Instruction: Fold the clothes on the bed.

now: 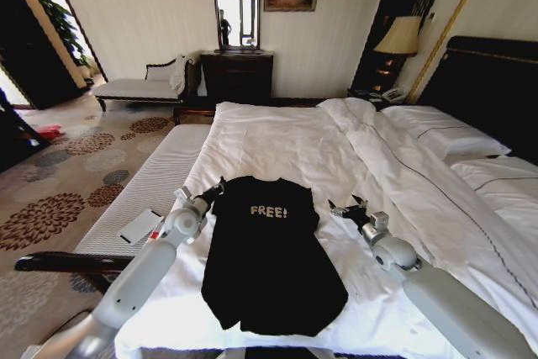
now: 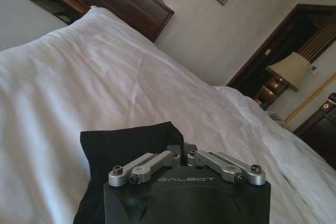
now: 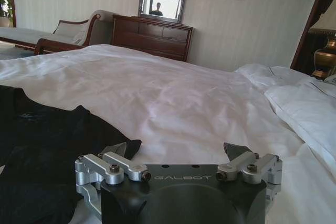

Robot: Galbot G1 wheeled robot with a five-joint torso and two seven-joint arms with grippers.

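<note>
The clothes, one black T-shirt point(image 1: 265, 254) with white "FREE!" lettering, lie flat on the white duvet of the bed point(image 1: 286, 145), collar end away from me. My left gripper point(image 1: 220, 184) is at the shirt's left shoulder. In the left wrist view its fingers point(image 2: 157, 160) meet, shut on a raised corner of the black fabric point(image 2: 131, 140). My right gripper point(image 1: 346, 204) rests on the duvet just right of the shirt's other shoulder, open. In the right wrist view its fingers point(image 3: 118, 161) stand wide apart, and the shirt's edge point(image 3: 63, 129) reaches one of them.
A pale ribbed bench point(image 1: 147, 187) runs along the bed's left side with a small white card point(image 1: 139, 226) on it. Pillows point(image 1: 445, 128) and a dark headboard point(image 1: 496, 81) lie to the right. A dresser point(image 1: 237, 76), a chaise point(image 1: 139, 87) and a lamp point(image 1: 399, 37) stand beyond.
</note>
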